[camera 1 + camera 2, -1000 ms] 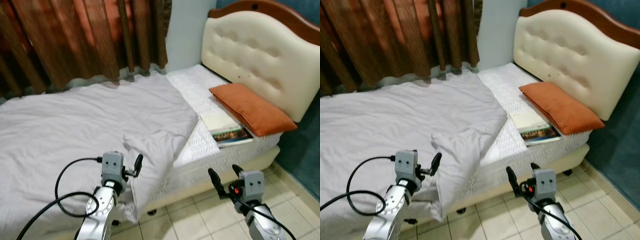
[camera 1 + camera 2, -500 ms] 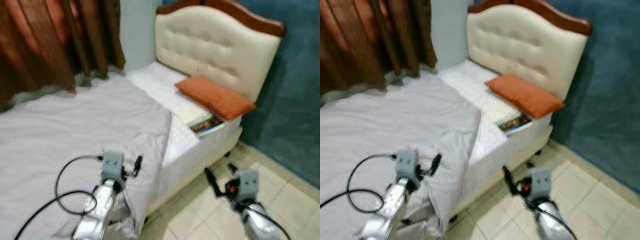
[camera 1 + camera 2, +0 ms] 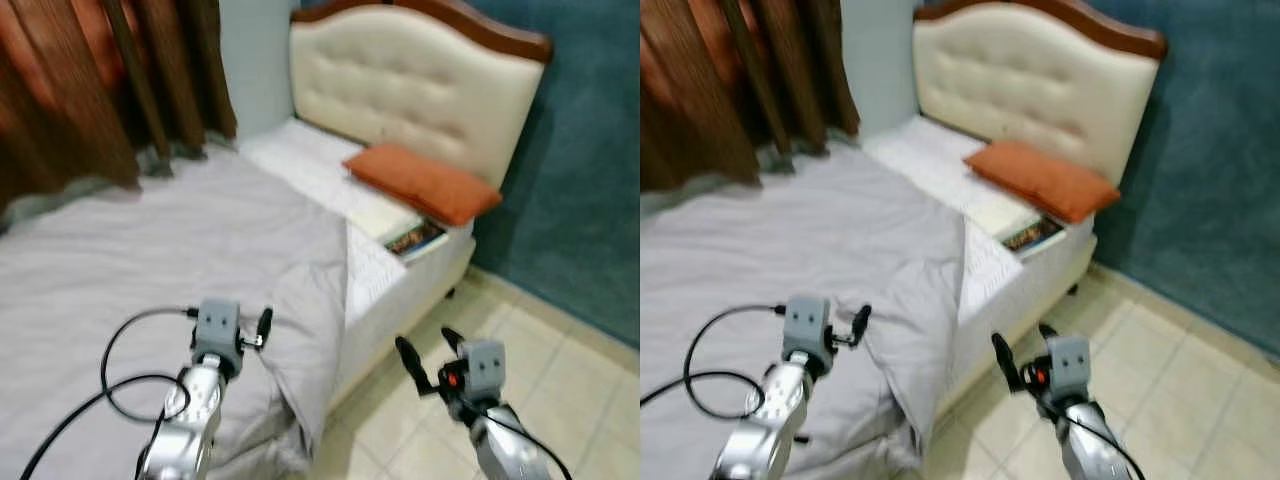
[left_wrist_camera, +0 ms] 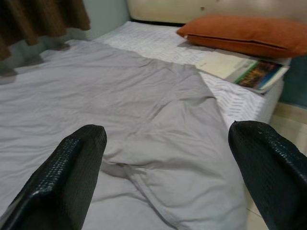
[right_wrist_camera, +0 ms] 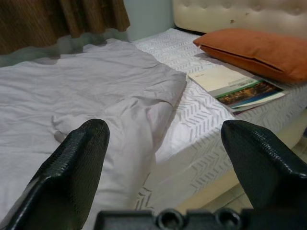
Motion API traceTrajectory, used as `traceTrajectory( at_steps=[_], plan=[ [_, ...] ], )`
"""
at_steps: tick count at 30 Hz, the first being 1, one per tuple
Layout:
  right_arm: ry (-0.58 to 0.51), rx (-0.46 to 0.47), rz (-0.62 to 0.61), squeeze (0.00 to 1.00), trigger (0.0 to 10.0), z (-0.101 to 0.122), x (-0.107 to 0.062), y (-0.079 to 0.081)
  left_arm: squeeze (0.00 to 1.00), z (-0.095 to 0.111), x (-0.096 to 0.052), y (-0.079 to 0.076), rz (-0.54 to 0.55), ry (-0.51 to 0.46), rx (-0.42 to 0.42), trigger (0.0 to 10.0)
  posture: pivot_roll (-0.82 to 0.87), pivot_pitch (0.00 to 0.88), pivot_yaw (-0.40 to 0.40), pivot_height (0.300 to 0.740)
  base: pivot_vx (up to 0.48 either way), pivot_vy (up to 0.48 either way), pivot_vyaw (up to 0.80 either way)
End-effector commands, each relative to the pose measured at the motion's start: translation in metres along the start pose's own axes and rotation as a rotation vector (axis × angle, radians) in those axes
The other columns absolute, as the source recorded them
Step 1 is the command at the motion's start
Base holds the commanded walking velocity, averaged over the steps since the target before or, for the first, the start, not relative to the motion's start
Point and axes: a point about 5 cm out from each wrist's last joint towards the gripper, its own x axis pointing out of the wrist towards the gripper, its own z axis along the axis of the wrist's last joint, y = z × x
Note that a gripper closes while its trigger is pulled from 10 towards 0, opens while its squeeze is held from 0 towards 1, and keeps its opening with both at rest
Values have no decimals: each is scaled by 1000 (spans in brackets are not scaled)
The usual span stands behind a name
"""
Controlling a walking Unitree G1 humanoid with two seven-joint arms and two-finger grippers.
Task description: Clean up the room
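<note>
A grey blanket (image 3: 180, 240) lies rumpled over the bed, with one corner (image 3: 310, 340) folded and hanging off the near edge. At the head end an orange pillow (image 3: 425, 183) rests on the bare white mattress (image 3: 300, 160), and a book (image 3: 412, 238) lies just in front of it. My left gripper (image 3: 262, 325) hovers open over the blanket near the bed's edge, holding nothing. My right gripper (image 3: 425, 352) is open above the tiled floor beside the bed, also holding nothing. In the wrist views the blanket (image 4: 144, 105) and the book (image 5: 235, 88) lie ahead of the open fingers.
A cream padded headboard (image 3: 410, 85) with a wooden rim stands against a blue wall (image 3: 590, 150). Brown curtains (image 3: 90, 80) hang behind the bed. Beige floor tiles (image 3: 560, 350) run along the bed's right side.
The whole picture has shifted: the camera turned, so the bed and headboard sit further left and more floor and blue wall show. Both arms have shifted and turned slightly, grippers still open.
</note>
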Motion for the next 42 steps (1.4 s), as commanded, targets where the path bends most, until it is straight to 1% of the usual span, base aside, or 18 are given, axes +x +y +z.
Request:
traceTrajectory(
  at_steps=[1, 6, 8, 9, 10, 11, 12, 13, 15, 18, 19, 20, 26, 27, 30, 37, 40, 42],
  plan=[
    [-6, -11, -9, 0, 10000, 3, 0, -5, 0, 0, 2, -8, -23, 6, 7, 10000, -119, 9, 48, 740, 450, 0, 0],
    [-4, -9, -6, 0, 10000, 2, 0, -5, 0, 0, 2, -8, -26, 9, 9, 10000, -117, 8, 47, 740, 460, 0, 0],
    [-18, -5, 0, 0, 10000, 7, -1, -5, 0, -4, -2, -1, 34, 5, -57, 10000, -119, 8, 45, 740, 0, 0, 0],
    [-23, -5, 3, 0, 10000, 9, -2, -5, 0, -7, -7, 5, 75, 3, -117, 10000, -119, 8, 45, 740, 0, 0, 0],
    [-27, -5, 6, 0, 10000, 10, -3, -5, 0, -9, -10, 9, 101, 1, -157, 10000, -119, 8, 45, 740, 0, 0, 0],
    [-25, -8, 12, 0, 10000, 12, -4, -6, 0, -14, -16, 12, 119, 9, -172, 10000, -137, 14, 22, 740, 0, 0, 0],
    [-25, -8, 12, 0, 10000, 12, -4, -6, 0, -14, -16, 12, 119, 9, -172, 10000, -137, 14, 22, 740, 0, 0, 0],
    [-12, -16, 21, 0, 10000, 12, -8, -8, 0, -25, -30, 10, 114, 38, -164, 10000, -136, 19, 13, 740, 0, 0, 0],
    [1, -25, 26, 0, 10000, 11, -11, -12, 0, -30, -36, 6, 106, 50, -144, 10000, -136, 25, -10, 740, 0, 0, 0],
    [20, -36, 33, 0, 10000, 10, -14, -17, 0, -27, -33, 3, 86, 41, -117, 10000, -129, 28, -28, 740, 0, 0, 0],
    [26, -38, 34, 0, 10000, 10, -13, -18, 0, -26, -27, 3, 84, 42, -110, 10000, -129, 25, -29, 740, 0, -480, 0],
    [29, -38, 35, 0, 10000, 10, -13, -19, 0, -25, -26, 2, 83, 42, -112, 10000, -129, 24, -31, 740, 0, -480, 0],
    [35, -30, 42, 0, 10000, 10, -8, -16, 0, -20, -18, -3, 70, 32, -111, 10000, -128, 14, -36, 740, 0, -480, 0],
    [37, -29, 47, 0, 10000, 11, -8, -16, 0, -20, -17, -5, 61, 32, -95, 10000, -129, 12, -36, 740, 0, -472, 0],
    [37, -28, 49, 0, 10000, 10, -7, -15, 0, -21, -16, -5, 60, 36, -90, 10000, -129, 5, -30, 740, 0, -472, 0],
    [32, -23, 51, 0, 10000, 10, -3, -12, 0, -20, -10, 3, 90, 43, -89, 10000, -130, 1, -19, 740, 0, -467, 0],
    [35, -22, 55, 0, 10000, 10, -2, -11, 0, -19, -9, 3, 79, 36, -43, 10000, -130, 3, -13, 740, 0, -411, 0],
    [31, -16, 42, 0, 10000, 10, -2, -11, 0, -17, -8, 4, 71, 25, 5, 10000, -130, 6, -8, 740, 0, 0, 616]
  ],
)
